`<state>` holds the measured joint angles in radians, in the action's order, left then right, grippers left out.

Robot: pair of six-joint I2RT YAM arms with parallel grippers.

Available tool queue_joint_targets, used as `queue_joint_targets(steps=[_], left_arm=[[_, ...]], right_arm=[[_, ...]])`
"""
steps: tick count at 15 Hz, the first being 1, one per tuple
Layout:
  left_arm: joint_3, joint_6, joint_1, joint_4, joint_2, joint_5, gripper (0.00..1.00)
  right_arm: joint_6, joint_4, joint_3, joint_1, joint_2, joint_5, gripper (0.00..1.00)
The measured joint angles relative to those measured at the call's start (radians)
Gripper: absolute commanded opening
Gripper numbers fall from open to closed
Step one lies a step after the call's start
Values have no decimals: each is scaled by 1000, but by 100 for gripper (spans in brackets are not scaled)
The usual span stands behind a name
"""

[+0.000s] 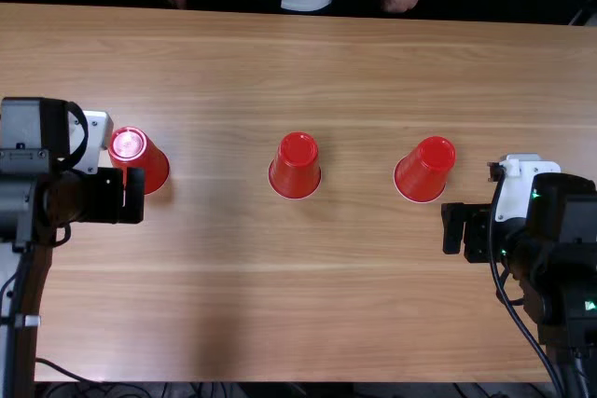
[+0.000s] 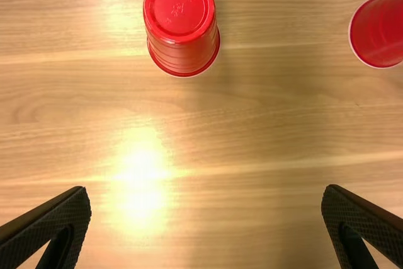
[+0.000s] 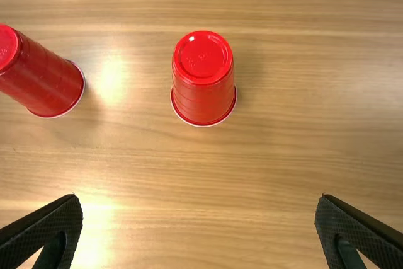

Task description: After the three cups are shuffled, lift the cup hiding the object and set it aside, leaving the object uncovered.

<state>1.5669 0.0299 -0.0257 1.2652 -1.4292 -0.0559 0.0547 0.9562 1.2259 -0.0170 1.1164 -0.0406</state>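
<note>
The red cups (image 1: 295, 167) look light and crushable, so pinch gently across the sidewall; left gripper (image 2: 204, 193) and right gripper (image 3: 196, 200) gape empty

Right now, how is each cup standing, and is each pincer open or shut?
left cup: upside down on the table
middle cup: upside down on the table
right cup: upside down on the table
left pincer: open, holding nothing
right pincer: open, holding nothing
</note>
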Motion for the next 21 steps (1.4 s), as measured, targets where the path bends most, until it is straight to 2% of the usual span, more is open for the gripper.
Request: queue_joint_targets(steps=[5,6,9,11,21], left_arm=[[0,0,0,-132,-164,3,100],[3,0,0,-148,-194,16,100],[56,0,12,-179,-287,80,100],[103,0,20,-180,-335,97,100],[175,-4,21,-168,-536,105,100]], right_arm=[[-2,-3,-1,0,18,-1,100],[-5,0,-2,0,18,-2,100],[-13,50,-1,0,49,-4,100],[-15,91,0,0,72,-3,100],[-16,91,6,0,83,-4,100]])
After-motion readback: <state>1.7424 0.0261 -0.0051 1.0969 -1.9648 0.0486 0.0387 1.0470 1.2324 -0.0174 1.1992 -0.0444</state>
